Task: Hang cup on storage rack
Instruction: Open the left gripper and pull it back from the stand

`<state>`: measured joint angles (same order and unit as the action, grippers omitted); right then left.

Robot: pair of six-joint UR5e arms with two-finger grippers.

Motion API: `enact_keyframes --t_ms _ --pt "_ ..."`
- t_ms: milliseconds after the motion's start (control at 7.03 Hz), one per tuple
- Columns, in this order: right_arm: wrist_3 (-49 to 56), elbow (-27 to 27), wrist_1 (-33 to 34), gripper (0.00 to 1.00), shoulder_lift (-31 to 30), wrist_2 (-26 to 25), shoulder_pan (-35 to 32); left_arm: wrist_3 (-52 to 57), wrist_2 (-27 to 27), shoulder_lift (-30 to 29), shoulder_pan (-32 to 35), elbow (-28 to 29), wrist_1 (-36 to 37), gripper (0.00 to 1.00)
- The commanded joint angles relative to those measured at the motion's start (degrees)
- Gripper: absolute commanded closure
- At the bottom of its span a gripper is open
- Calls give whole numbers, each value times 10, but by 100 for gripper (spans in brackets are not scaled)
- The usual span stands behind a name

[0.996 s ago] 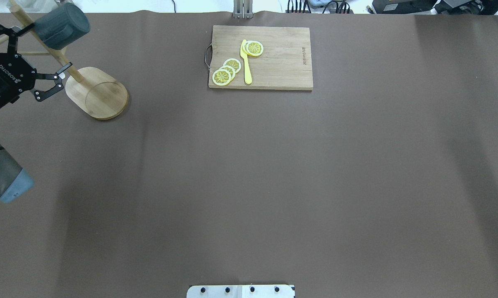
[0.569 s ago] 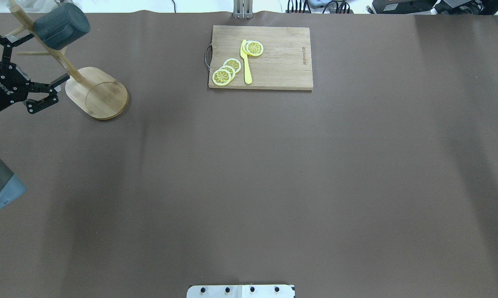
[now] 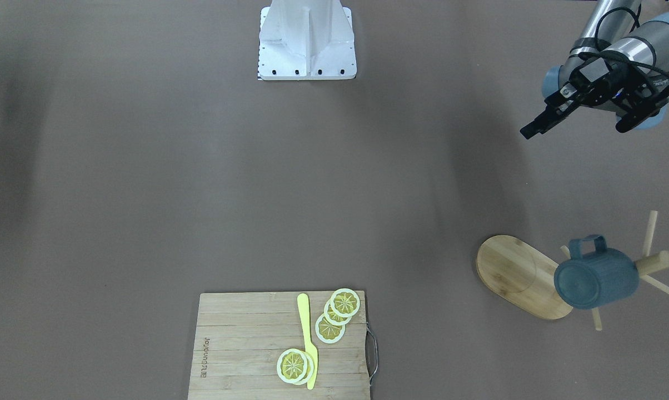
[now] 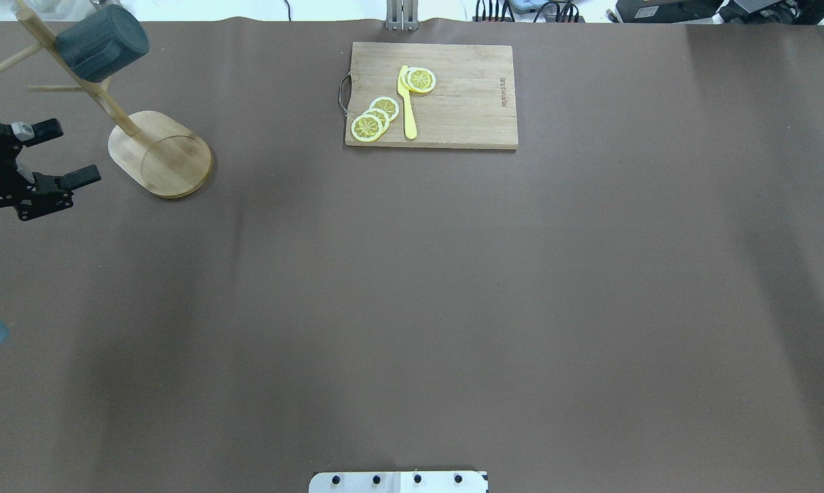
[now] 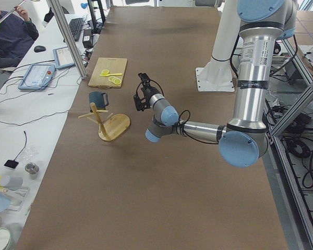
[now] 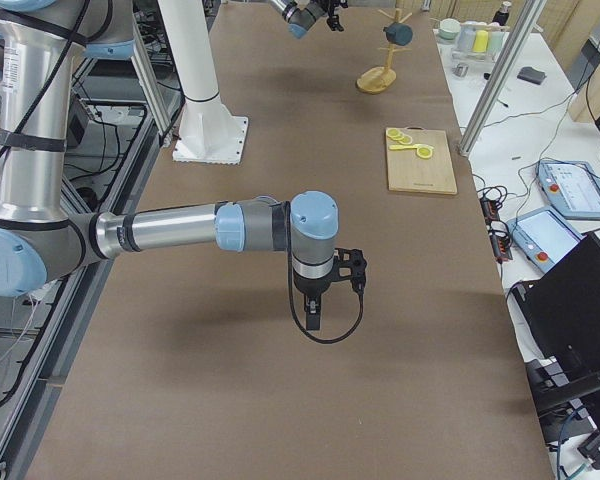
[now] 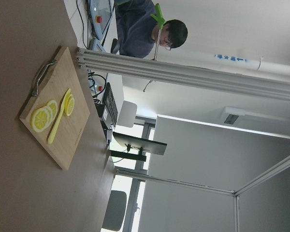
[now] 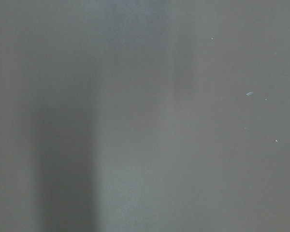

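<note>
**Mug is hung: get the left arm clear without touching the rack**

The dusty blue-grey ribbed mug (image 4: 100,42) sits high on the bamboo mug tree (image 4: 159,154). It lies on its side against the round post (image 4: 107,106), off the brown table (image 4: 412,308), and nothing grips it. In the front view its loop handle faces the robot with a peg stub just beside it. We cannot tell from these views how far the peg goes through the loop.

Our left gripper (image 4: 66,152) is empty, with its fingers spread wide. It hovers on the robot's side of the oval base, apart from the mug and the thin dowel pegs (image 4: 11,60). Our right gripper (image 6: 320,295) hangs over bare table, well apart from the rack. It shows only in the side camera, so we cannot tell whether it is spread or closed.

Our read is that the hang is done and the step in hand is clearing the left arm. To do that well:
- Leave the fingers spread, since closing them near the pegs gains nothing.
- Move back toward the robot, away from the pegs, with no sweep across the post.
- Avoid wrist rotation near the rack, because a spread finger could catch a peg and tip the tree.
- Check the mug's seat from the front view before we call it finished.

The slatted wooden cutting board (image 4: 446,96), with lemon slices and a yellow knife on it, is well apart and not a factor.
</note>
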<state>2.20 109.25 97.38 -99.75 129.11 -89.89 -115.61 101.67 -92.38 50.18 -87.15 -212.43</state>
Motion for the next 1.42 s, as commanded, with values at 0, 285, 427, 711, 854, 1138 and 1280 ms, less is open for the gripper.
enact_keyframes --t_ms 0,285,427,711,854,1138,1280 --pt "0 0 0 0 0 0 0 220 6 38 1 -1 9 1" --pt "0 0 0 0 0 1 0 409 45 56 6 -1 56 1" --pt "-1 0 0 0 0 1 0 477 46 60 11 -2 80 1" --pt "0 0 0 0 0 1 1 650 46 83 16 -4 137 1" --pt "0 0 0 0 0 1 0 698 46 85 26 -4 150 1" --pt "-1 0 0 0 0 1 0 843 46 105 61 -4 208 1" --pt "-1 0 1 0 0 1 0 912 45 110 82 -4 240 1"
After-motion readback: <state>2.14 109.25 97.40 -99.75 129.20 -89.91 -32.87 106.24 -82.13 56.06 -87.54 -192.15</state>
